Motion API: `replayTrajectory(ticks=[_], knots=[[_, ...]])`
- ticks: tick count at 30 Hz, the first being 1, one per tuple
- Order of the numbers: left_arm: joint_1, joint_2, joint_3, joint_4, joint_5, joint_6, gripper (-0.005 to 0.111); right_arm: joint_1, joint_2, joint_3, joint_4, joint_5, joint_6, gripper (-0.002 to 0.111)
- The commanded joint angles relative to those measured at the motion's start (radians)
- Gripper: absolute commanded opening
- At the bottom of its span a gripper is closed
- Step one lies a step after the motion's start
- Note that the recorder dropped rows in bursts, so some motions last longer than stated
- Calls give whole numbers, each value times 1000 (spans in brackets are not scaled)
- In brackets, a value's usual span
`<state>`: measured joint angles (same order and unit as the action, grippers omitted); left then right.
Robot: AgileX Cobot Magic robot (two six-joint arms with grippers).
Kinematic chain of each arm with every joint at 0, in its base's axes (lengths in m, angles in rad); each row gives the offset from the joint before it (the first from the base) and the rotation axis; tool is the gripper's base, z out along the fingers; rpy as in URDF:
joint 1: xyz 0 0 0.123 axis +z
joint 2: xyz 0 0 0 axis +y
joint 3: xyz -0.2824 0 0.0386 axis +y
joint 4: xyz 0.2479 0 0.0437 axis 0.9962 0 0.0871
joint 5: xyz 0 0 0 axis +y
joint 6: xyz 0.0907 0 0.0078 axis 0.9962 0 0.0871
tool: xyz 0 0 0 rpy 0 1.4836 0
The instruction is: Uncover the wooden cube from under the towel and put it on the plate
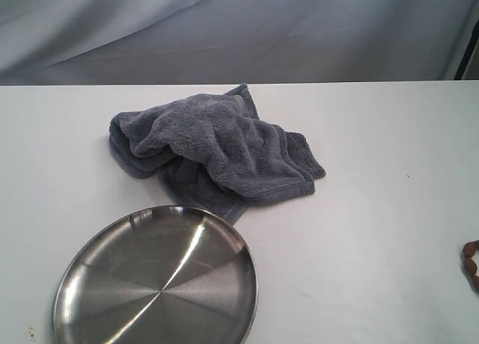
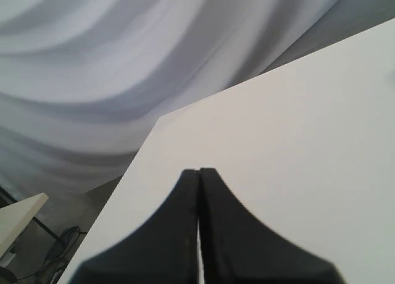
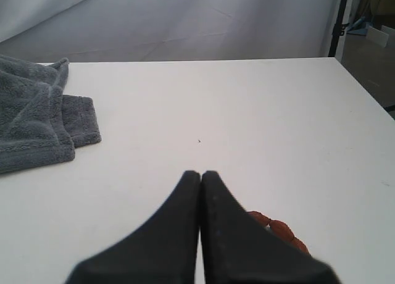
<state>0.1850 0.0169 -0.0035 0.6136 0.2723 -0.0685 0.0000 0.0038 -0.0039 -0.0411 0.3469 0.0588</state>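
Note:
The grey-blue plush towel (image 1: pixel 213 146) lies bunched in a heap at the middle of the white table; its edge also shows in the right wrist view (image 3: pixel 37 120). The wooden cube is hidden; none of it shows. The shiny steel plate (image 1: pixel 157 280) sits in front of the towel at the near left, touching the towel's near corner. My left gripper (image 2: pixel 199 171) is shut with nothing in it, above bare table near a corner. My right gripper (image 3: pixel 200 173) is shut and empty, well to the right of the towel. Neither gripper appears in the exterior view.
A string of reddish-brown beads (image 1: pixel 471 262) lies at the table's right edge, just beside my right gripper in the right wrist view (image 3: pixel 278 225). Pale draped cloth (image 1: pixel 239 30) hangs behind the table. The table's far edge (image 1: pixel 374 82) runs behind the towel.

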Motion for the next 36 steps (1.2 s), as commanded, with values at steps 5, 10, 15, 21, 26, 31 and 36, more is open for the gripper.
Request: replayTrajectory(ticks=[5, 10, 15, 21, 26, 31, 36], knots=[[3, -5, 4, -5, -7, -6, 1, 0, -4, 4, -4, -5, 2, 0], [3, -5, 4, -5, -7, -6, 1, 0, -4, 4, -4, -5, 2, 0], [3, -5, 4, -5, -7, -6, 1, 0, -4, 4, -4, -5, 2, 0], [3, -5, 4, -5, -7, -6, 1, 0, -4, 4, -4, -5, 2, 0], [3, -5, 4, -5, -7, -6, 1, 0, -4, 4, -46, -31, -9, 0], [3, -5, 4, -5, -7, -6, 1, 0, -4, 4, -34, -129, -4, 0], [3, -5, 4, -5, -7, -6, 1, 0, -4, 4, 119, -313, -26, 0]])
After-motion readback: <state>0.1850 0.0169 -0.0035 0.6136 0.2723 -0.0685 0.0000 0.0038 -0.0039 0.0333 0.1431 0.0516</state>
